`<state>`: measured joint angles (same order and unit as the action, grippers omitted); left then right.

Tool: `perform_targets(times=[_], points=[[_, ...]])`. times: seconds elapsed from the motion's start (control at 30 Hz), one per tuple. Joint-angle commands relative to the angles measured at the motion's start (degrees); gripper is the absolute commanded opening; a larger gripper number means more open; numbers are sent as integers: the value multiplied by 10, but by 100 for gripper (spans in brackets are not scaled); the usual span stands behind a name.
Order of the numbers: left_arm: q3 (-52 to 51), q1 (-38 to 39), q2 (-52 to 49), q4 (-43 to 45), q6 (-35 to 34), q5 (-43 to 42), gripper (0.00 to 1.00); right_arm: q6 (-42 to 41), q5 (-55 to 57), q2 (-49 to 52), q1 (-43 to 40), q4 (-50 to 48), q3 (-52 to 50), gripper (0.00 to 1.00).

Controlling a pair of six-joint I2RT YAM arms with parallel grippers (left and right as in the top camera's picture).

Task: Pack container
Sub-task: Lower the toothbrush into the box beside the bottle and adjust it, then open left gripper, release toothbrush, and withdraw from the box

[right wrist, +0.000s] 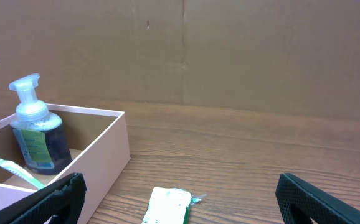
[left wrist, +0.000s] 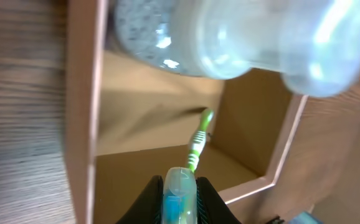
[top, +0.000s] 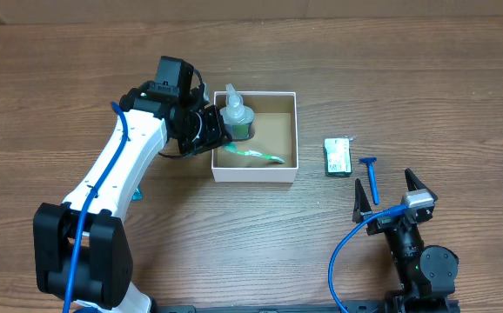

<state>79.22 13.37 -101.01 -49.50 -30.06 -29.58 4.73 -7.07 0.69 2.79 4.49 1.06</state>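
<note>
Brown wood-grain table (top: 425, 69) carries everything, and in the right wrist view a cardboard wall (right wrist: 261, 50) stands behind it. The container (top: 288, 130), a shallow square box, white outside and brown inside, sits near the middle of the table, a little to the left. A clear pump bottle (top: 237, 113) stands upright in its far left corner. A green and white toothbrush (top: 258, 156) is held up at a slant by the left gripper, with its handle over the box. The left gripper (top: 219, 142) is at the left wall of the container, and its fingers are closed on the toothbrush's head end. To the right of the box, apart from it, lies a small green packet (top: 338, 156). Just beside the packet is a blue razor (top: 371, 176). The right gripper (top: 389, 196) rests near the razor, with its fingers spread wide and nothing between them.
</note>
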Motion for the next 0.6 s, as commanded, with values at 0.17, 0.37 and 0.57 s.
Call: perform_targets(times=[0.17, 0.37, 0.57], points=[[75, 35, 4, 3, 2, -28, 18, 2, 1, -5, 5, -3, -6, 100], [143, 85, 4, 0, -19, 23, 17, 2, 1, -5, 5, -3, -6, 100], [155, 131, 4, 0, -34, 123, 18, 2, 1, -5, 5, -3, -6, 100]])
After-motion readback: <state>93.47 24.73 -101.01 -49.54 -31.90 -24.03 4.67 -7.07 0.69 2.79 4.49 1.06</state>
